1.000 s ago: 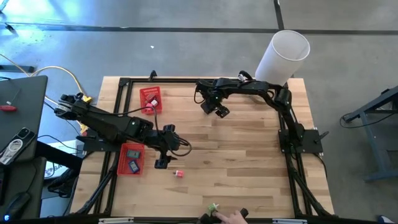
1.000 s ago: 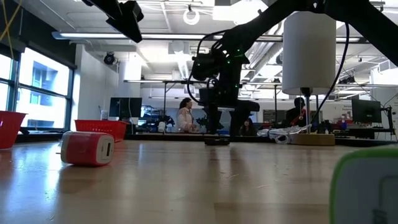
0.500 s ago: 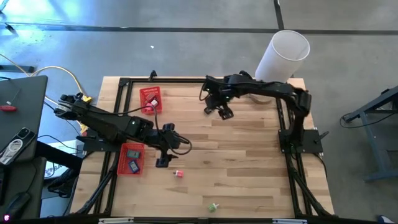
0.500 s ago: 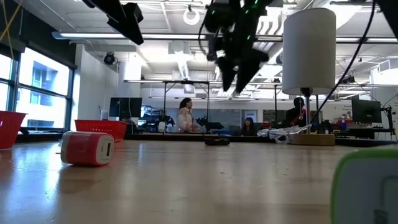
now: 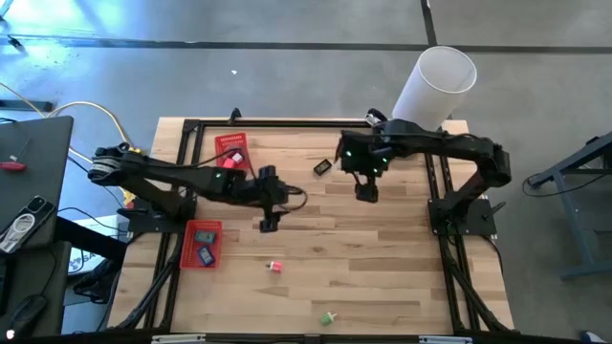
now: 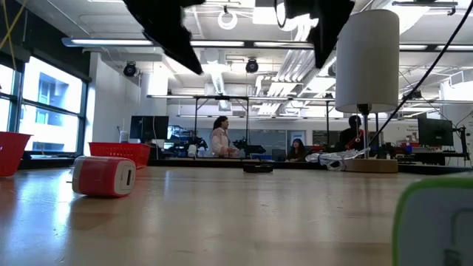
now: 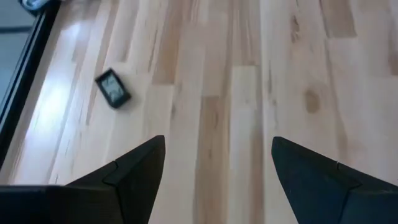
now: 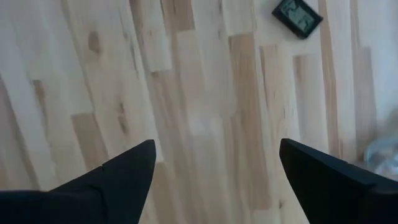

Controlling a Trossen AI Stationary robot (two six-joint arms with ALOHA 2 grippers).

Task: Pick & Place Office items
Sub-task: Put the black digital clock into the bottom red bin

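Overhead and wrist views of the wooden bench (image 5: 382,258). The left hand (image 5: 268,224) hangs above the bench centre, fingers spread and empty. The right hand (image 5: 366,193) hangs at about 2 o'clock from it, likewise released, with nothing between its fingers. A black item (image 5: 322,167) lies flat on the bench between the two hands, toward 12 o'clock; both wrist views show it apart from the fingers. A red item (image 5: 275,268) lies at 6 o'clock of the left hand, and a green item (image 5: 328,317) near the bench's 6 o'clock edge. Two red baskets stand at 9 to 10 o'clock: the nearer basket (image 5: 188,250) holds small items, the farther basket (image 5: 231,150) too.
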